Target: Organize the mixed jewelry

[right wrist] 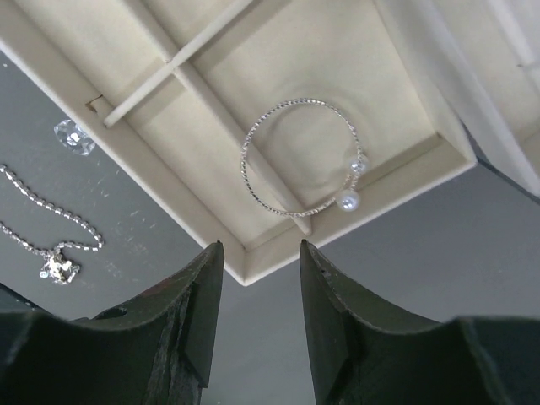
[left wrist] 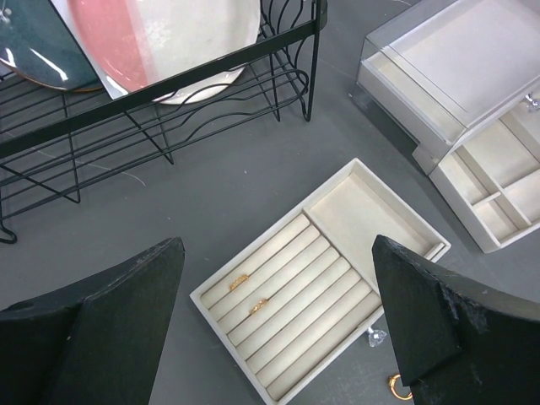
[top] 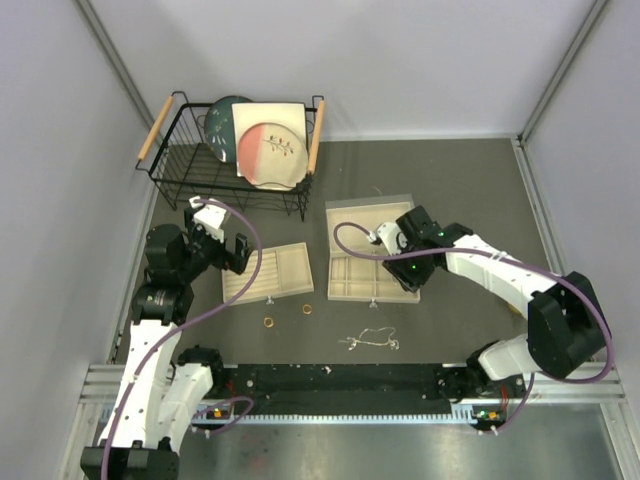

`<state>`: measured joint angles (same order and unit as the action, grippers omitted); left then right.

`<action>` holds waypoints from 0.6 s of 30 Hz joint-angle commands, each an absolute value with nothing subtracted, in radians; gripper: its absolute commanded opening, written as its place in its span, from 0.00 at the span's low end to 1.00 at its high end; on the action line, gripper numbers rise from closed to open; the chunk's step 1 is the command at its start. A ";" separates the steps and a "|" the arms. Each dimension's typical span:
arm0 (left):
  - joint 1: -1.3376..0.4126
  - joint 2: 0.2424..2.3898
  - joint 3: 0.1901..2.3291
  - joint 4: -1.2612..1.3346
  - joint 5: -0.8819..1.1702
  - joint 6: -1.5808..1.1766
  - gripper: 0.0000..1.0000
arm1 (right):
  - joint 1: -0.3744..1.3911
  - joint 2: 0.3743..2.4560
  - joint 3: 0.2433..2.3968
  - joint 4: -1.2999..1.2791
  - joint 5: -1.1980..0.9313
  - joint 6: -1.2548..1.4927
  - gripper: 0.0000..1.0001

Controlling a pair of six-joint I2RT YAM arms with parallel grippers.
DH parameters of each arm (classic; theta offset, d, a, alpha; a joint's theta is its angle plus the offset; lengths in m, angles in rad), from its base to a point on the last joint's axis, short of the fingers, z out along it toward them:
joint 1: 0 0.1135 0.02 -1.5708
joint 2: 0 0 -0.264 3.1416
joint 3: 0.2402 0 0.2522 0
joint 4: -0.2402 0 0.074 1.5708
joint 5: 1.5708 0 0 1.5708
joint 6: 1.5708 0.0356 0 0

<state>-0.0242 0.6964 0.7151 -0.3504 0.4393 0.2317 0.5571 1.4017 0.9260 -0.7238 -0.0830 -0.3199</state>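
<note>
The silver bangle hoop [right wrist: 295, 156], with two pearl ends, lies in a corner compartment of the beige divided drawer [right wrist: 253, 257] and rests across a low divider. Just short of that corner my right gripper [right wrist: 261, 245] is open, with nothing between its jaws. The thin silver chain [right wrist: 51, 219] and its small pendant lie on the grey table, also seen as the chain [top: 370, 340]. Two gold rings [left wrist: 240, 282] [left wrist: 258, 305] sit in the slots of the ring tray [left wrist: 278, 384]. Two more gold rings [top: 268, 322] [top: 306, 309] lie loose on the table. My left gripper [left wrist: 277, 240] hangs wide open and empty above the ring tray.
A black wire dish rack [top: 235, 150] holding plates stands at the back left. The clear-topped jewelry box [left wrist: 447, 76] sits behind its pulled-out drawer [left wrist: 498, 194]. A clear crystal knob [left wrist: 376, 337] sticks out from the ring tray's front edge.
</note>
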 commanded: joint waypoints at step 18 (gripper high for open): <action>-0.020 0.710 0.716 -0.305 0.445 0.253 0.99 | 0.623 1.476 0.911 -0.620 -0.025 -0.407 0.41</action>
<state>-0.0242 0.7136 0.7151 -0.3492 0.4473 0.2363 0.6037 1.4605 0.9100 -0.6716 -0.0528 -0.3931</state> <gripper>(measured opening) 0.990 0.414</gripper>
